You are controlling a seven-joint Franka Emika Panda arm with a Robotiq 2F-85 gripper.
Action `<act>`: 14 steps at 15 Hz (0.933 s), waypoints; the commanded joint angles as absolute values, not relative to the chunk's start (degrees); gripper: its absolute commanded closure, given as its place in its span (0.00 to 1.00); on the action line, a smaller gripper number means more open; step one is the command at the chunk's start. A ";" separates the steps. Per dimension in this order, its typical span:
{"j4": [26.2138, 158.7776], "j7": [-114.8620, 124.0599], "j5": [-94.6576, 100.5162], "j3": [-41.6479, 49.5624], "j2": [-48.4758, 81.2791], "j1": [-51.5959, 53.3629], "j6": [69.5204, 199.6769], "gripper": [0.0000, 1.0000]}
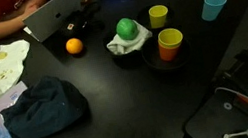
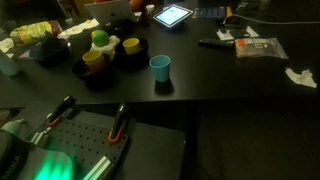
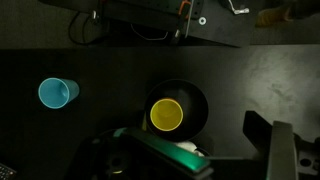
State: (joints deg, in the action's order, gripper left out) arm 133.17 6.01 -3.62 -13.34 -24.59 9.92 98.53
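**Open gripper over a cup-in-bowl on a dark table**

A matte black table (image 1: 106, 82) fills a dim room. In the wrist view the gripper (image 3: 185, 140) hangs with jaws spread and empty above a smooth, round yellow cup (image 3: 167, 115), which stands inside a glossy black bowl (image 3: 195, 100). A light-blue plastic cup (image 3: 57, 93) stands well apart. In an exterior view a crumpled blue cloth (image 1: 42, 110) lies near the table's edge.

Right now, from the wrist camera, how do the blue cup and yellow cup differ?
The blue cup stands bare on the dark table; the yellow cup sits inside a black bowl. The blue cup is off to the picture's left, the yellow cup near the middle. Both stand upright, open, and look empty.
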 commanded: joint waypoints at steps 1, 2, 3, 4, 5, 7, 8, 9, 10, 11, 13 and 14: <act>132.92 6.16 -3.47 -12.96 -24.50 10.35 98.48 0.00; 132.69 6.16 -3.47 -12.97 -24.53 10.35 98.48 0.00; 132.55 6.16 -3.47 -12.97 -24.63 10.35 98.48 0.00; 132.45 6.16 -3.47 -12.97 -24.65 10.35 98.47 0.00; 132.42 6.16 -3.47 -12.97 -24.65 10.35 98.47 0.00; 132.42 6.16 -3.47 -12.98 -24.65 10.35 98.47 0.00; 132.42 6.16 -3.47 -12.98 -24.65 10.35 98.47 0.00; 132.42 6.16 -3.47 -12.97 -24.65 10.35 98.47 0.00; 132.42 6.16 -3.47 -12.98 -24.65 10.35 98.47 0.00; 133.18 6.15 -3.95 -13.02 -24.45 10.52 98.93 0.00; 136.30 6.24 -5.19 -13.16 -22.94 10.90 101.33 0.00; 138.21 5.50 -7.60 -12.89 -21.85 11.61 103.40 0.00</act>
State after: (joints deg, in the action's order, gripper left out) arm 134.60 6.00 -3.78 -13.36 -23.95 10.14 99.26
